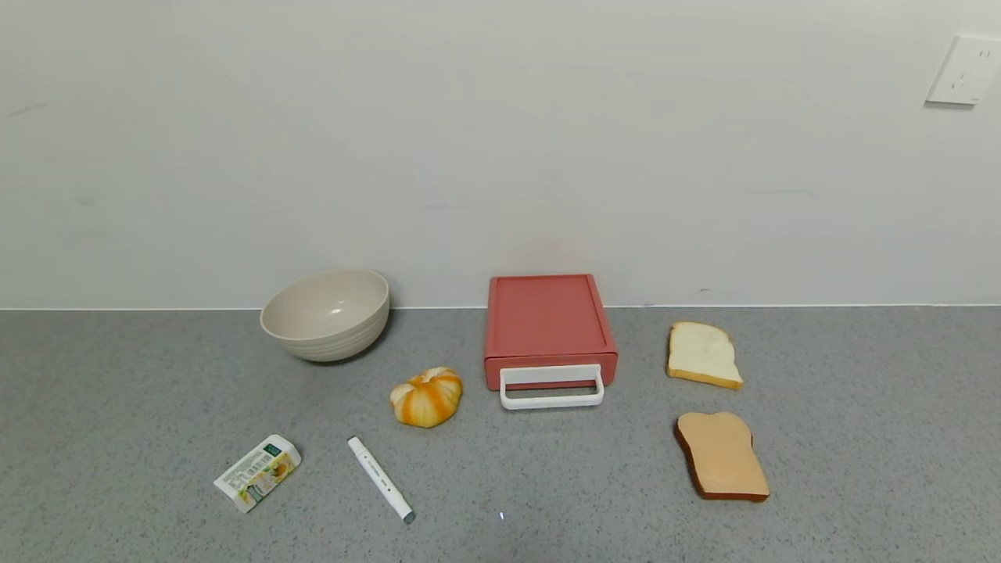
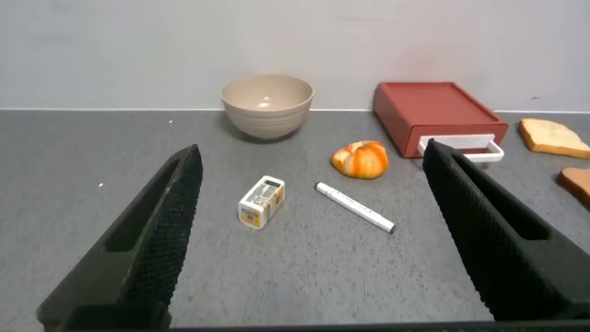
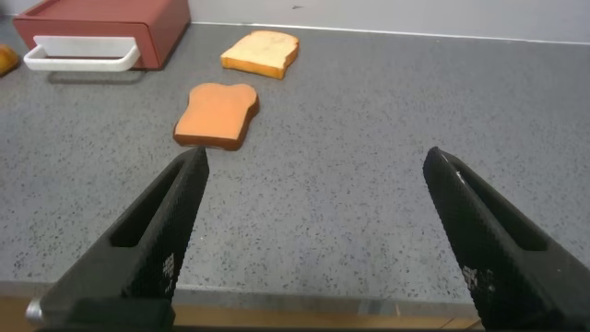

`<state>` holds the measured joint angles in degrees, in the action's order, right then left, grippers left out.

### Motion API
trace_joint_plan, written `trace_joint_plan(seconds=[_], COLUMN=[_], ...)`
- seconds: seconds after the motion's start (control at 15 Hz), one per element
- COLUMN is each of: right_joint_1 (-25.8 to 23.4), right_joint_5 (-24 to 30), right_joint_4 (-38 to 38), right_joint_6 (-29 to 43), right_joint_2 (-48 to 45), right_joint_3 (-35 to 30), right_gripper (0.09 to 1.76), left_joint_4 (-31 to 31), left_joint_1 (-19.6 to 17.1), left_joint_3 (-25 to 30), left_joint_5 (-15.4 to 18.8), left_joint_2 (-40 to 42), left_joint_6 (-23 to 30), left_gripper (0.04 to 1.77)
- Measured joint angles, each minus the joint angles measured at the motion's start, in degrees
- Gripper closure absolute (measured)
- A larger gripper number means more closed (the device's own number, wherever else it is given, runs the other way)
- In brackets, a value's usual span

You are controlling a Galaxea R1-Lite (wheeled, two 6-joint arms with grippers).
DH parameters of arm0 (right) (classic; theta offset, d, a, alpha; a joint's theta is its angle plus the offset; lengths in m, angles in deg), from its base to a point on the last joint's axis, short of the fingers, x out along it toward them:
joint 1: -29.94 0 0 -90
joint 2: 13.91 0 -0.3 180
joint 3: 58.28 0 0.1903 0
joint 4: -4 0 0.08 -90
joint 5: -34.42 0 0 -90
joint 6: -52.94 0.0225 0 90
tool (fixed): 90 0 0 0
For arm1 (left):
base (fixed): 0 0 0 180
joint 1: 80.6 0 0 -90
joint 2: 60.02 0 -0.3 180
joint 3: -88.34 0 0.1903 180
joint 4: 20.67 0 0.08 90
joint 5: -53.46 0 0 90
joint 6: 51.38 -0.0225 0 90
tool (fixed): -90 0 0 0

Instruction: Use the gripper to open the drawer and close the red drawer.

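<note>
The salmon-red drawer box (image 1: 547, 320) sits on the grey counter against the back wall, its tray shut and its white loop handle (image 1: 552, 387) facing me. It also shows in the left wrist view (image 2: 433, 111) and the right wrist view (image 3: 111, 23). Neither arm shows in the head view. My left gripper (image 2: 313, 175) is open and empty, high over the near left of the counter. My right gripper (image 3: 313, 175) is open and empty over the counter's near right edge, far from the drawer.
A beige bowl (image 1: 326, 313) stands at the back left. An orange-striped bun (image 1: 427, 396), a white pen (image 1: 381, 478) and a small carton (image 1: 257, 472) lie left of the drawer. Two bread slices, one pale (image 1: 702, 354) and one brown (image 1: 721, 456), lie to its right.
</note>
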<state>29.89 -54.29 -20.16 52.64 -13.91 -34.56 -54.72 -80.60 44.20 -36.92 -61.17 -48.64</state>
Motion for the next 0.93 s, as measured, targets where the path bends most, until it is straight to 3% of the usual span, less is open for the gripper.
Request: trace_joint_plan(seconds=[0.2, 0.33, 0.93], right_joint_1=[0.0, 0.0, -0.05], right_joint_5=[0.02, 0.0, 0.0], right_joint_4=[0.0, 0.0, 0.0], right_joint_6=[0.0, 0.0, -0.02], right_joint_2=[0.0, 0.0, 0.0], right_joint_3=[0.0, 0.0, 0.0], right_gripper=[0.14, 0.14, 0.14], left_joint_4=[11.76, 14.26, 10.39], left_joint_1=[0.0, 0.0, 0.0], left_joint_3=[12.95, 18.32, 20.77], left_joint_5=[1.12, 1.52, 0.35], left_joint_2=[0.89, 1.05, 1.13], left_joint_6=[-3.64, -5.17, -5.05], left_gripper=[0.08, 0.08, 0.08])
